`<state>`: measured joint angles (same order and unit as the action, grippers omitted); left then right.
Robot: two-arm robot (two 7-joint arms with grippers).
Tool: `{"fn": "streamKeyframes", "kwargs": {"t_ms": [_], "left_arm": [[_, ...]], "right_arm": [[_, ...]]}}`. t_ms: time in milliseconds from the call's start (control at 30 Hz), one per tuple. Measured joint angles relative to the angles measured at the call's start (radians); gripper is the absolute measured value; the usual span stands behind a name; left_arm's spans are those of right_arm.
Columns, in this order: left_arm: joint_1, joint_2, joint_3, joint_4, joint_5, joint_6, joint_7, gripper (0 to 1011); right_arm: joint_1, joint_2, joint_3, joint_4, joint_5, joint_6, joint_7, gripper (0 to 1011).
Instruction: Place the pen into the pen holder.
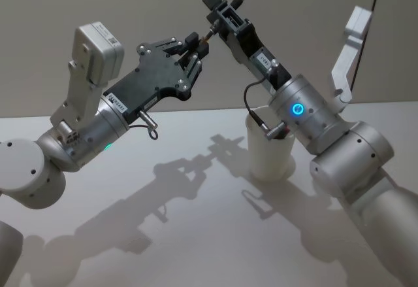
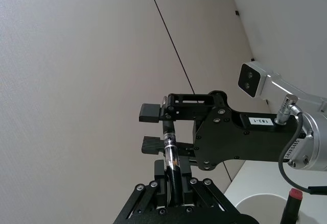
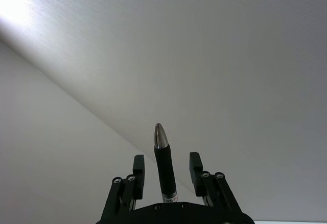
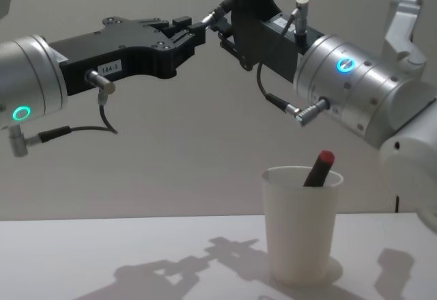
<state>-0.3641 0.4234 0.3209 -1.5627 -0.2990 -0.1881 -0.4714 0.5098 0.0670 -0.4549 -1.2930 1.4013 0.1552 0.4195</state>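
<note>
Both arms are raised high above the tabletop (image 1: 163, 235), their claws meeting in the air near the wall. The pen (image 2: 171, 165) runs between them, a black barrel with a clear section and a silver tip.

The left claw (image 2: 172, 191) is clamped on the pen's rear end; in the left wrist view the barrel sits pinched between its fingers and extends forward into the right claw (image 2: 162, 128). In the right wrist view the pen stands between that claw's 2 fingers (image 3: 137, 167) with a gap on either side, its silver tip poking out past them, so the right claw is apart around the barrel rather than squeezing it.

The pen holder (image 4: 300, 225), a white paper cup, stands upright on the tabletop well below the claws, under the right arm. A dark stick with a red end (image 4: 319, 167) leans inside it, its top rising above the rim.
</note>
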Motion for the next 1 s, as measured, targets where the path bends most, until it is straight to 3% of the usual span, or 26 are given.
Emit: {"fn": "streamKeyframes", "kwargs": {"t_ms": [100,267,467,1000], "left_arm": [[0.0,0.0,0.0,0.0,0.0,0.0,0.0,169],[0.0,0.0,0.0,0.0,0.0,0.0,0.0,167],[0.0,0.0,0.0,0.0,-0.001,-0.001,0.0,167],[0.0,0.0,0.0,0.0,-0.001,-0.001,0.0,169]], "right_arm": [[0.0,0.0,0.0,0.0,0.001,0.0,0.0,503],[0.001,-0.001,0.0,0.001,0.002,0.0,0.001,294],[0.001,-0.001,0.0,0.002,0.003,0.0,0.001,128],[0.001,-0.001,0.0,0.002,0.004,0.0,0.002,124]]}}
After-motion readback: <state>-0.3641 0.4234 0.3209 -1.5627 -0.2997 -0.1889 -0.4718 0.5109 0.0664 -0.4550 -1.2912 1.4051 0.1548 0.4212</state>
